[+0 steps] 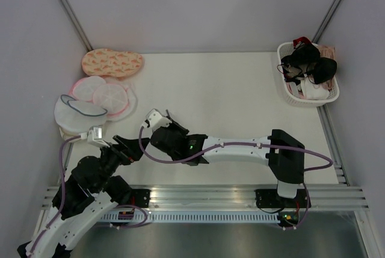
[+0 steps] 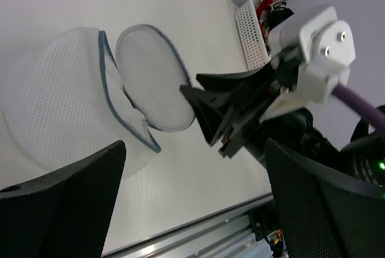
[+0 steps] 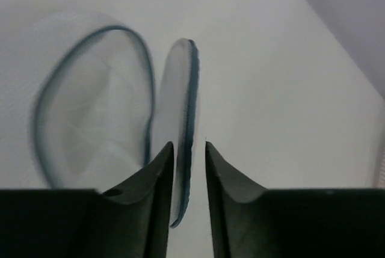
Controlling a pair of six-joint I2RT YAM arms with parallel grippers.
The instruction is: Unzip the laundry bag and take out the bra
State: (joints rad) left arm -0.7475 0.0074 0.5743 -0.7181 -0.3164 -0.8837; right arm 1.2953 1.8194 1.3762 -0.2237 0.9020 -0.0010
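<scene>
Around the middle of the bench [image 1: 228, 89], in front of the left end effector, the laundry bag [image 1: 77, 113] lies unzipped, its round lid flap [image 2: 150, 77] folded up off the dome. We see nothing dark inside it. The black bra [image 1: 310, 61] rests on top of the white basket [image 1: 328, 97] at the far right, well apart from the bag. We judge the bag to be very light and soft. The mesh dents and slides on the smooth bench when pushed, and only the dark zipper rim has any stiffness, so the rim or the flap's edge is where we would take hold, with something pinning the dome. The bra looks just as light, with springy cups and loose straps that could catch on the basket, so a cup edge or the bridge between the cups would be our grip. The left end effector [image 2: 192, 207] is spread wide and holds nothing. The right end effector [image 3: 189, 150] has its jaws a narrow slit apart. The right wrist view shows the flap edge-on and blurred, lined up with that slit, which could pass for a pinch. The bag is right at that end effector, but the jaws stand apart, so we take it to be holding nothing. The left wrist view alone shows the flap's broad face and the open mouth beside it, and both it and the top view show where the bra lies.
</scene>
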